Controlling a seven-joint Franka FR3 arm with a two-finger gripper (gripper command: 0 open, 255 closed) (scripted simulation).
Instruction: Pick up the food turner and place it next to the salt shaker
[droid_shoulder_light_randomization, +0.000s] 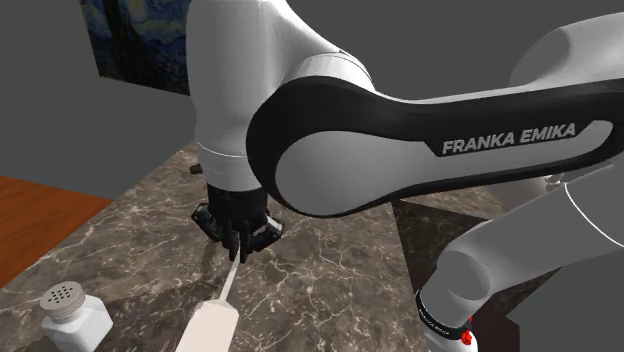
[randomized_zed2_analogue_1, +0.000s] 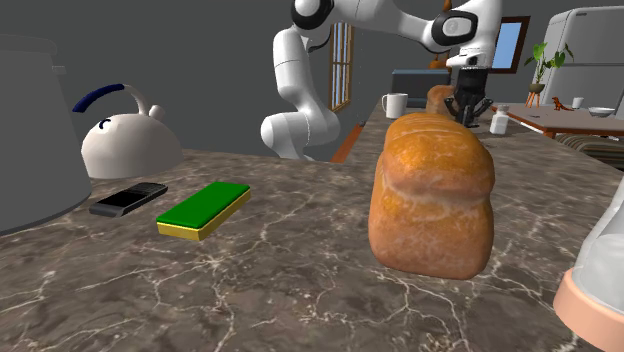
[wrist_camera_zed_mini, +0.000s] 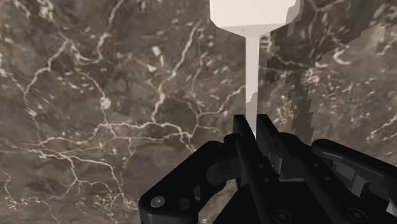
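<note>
While vertical, tool (droid_shoulder_light_randomization: 236, 254) around food turner (droid_shoulder_light_randomization: 215, 318)

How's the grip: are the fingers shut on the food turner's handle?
Yes: in the wrist view the two black fingers clasp the white food turner by its thin handle.

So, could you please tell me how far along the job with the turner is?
Done: the claw is shut on the turner's thin handle, so the grasp looks made. In hand: the lift; I cannot tell whether the blade is off the counter. Left: setting it down beside the salt shaker, which stands apart from the blade, and letting go.
</note>
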